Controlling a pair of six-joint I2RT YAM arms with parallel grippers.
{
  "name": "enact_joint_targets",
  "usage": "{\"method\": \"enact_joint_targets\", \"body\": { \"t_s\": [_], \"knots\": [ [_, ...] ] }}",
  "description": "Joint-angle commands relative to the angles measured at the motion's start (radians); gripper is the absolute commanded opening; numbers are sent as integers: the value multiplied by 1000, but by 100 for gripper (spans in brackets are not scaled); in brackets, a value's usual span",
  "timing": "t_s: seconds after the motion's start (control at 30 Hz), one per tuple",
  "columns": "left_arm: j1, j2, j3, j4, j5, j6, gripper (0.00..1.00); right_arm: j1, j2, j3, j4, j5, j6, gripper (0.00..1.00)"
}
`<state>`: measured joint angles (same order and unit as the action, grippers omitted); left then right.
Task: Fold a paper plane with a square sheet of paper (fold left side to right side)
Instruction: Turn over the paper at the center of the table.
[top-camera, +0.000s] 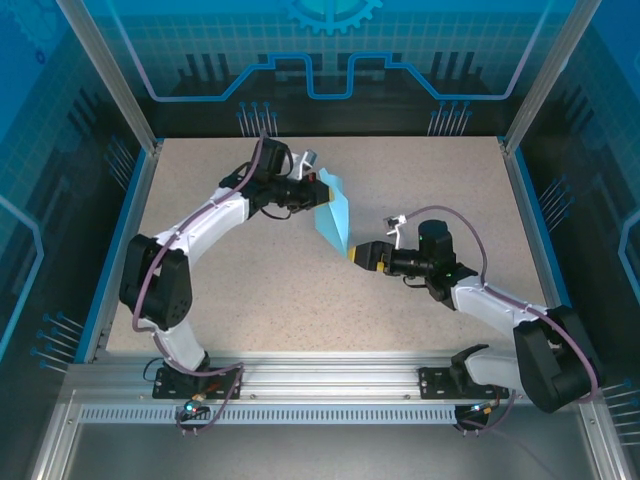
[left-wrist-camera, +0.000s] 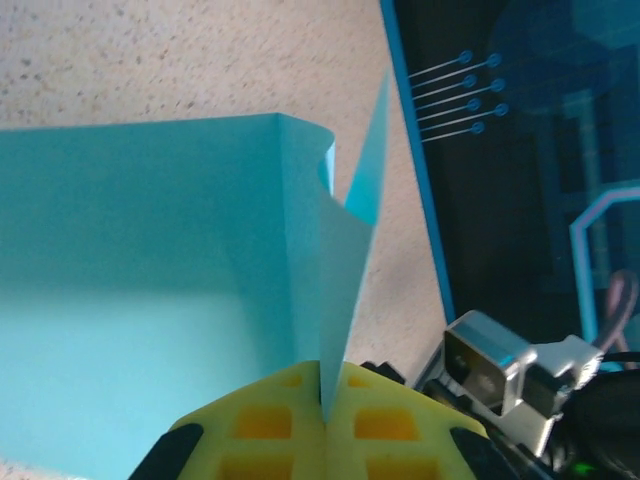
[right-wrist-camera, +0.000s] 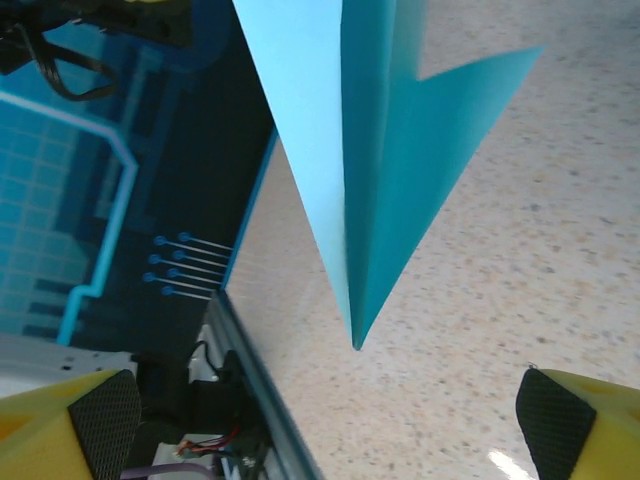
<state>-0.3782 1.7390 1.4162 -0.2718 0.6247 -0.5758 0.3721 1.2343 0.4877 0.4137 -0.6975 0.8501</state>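
Speckled table (top-camera: 250, 290) under paper plane (top-camera: 335, 215) in left claw (top-camera: 322, 184), right claw (top-camera: 354, 252) agape

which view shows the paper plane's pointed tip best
The right wrist view: the paper plane is close up, its sharp tip clear. The top external view shows it small; the left wrist view shows its wide end pinched in the left gripper.
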Motion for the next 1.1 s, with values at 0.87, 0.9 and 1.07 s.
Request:
{"method": "enact_joint_targets", "body": {
  "t_s": [0.87, 0.9, 1.07],
  "knots": [
    [-10, -84, -90, 226, 217, -183, 6, -12, 146, 182, 298, -122, 208, 44],
    [-10, -84, -90, 230, 219, -184, 6, -13, 143, 182, 292, -121, 206, 41],
    [-8, -97, -94, 203, 205, -145, 23, -17, 120, 187, 206, -111, 158, 27]
  ]
}}
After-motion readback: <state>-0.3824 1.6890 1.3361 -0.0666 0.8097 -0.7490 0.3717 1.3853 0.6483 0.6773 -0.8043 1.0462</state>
